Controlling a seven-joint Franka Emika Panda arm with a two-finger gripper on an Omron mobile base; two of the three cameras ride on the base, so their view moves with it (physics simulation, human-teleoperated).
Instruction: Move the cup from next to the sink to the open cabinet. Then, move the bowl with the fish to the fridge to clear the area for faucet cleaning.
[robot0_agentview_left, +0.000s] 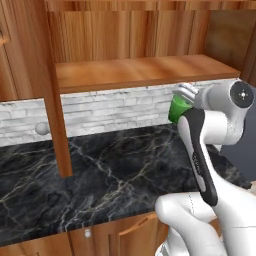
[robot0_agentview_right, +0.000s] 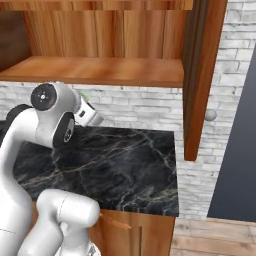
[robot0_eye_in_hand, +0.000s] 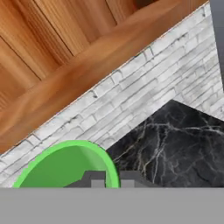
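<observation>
Black marble counter (robot0_agentview_left: 100, 175), pale brick backsplash (robot0_agentview_left: 110, 110), wooden lower cabinets (robot0_agentview_right: 135, 235), wood plank floor (robot0_agentview_right: 215, 237)

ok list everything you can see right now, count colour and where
cup: one, bright green, held above the counter at the gripper, just below the shelf's front edge
open cabinet: one, reddish-brown wood, on the wall above the counter, plain shelf
cabinet doors: two, reddish-brown, swung open at the left and right sides of the cabinet
counter: one, black marble with pale veins, under the cabinet
backsplash: one, pale grey brick, between counter and shelf
lower cabinets: reddish-brown wood, under the counter; how many is hard to tell
arm: one, white with dark joints, rising from the base
gripper: one, closed on the cup
</observation>
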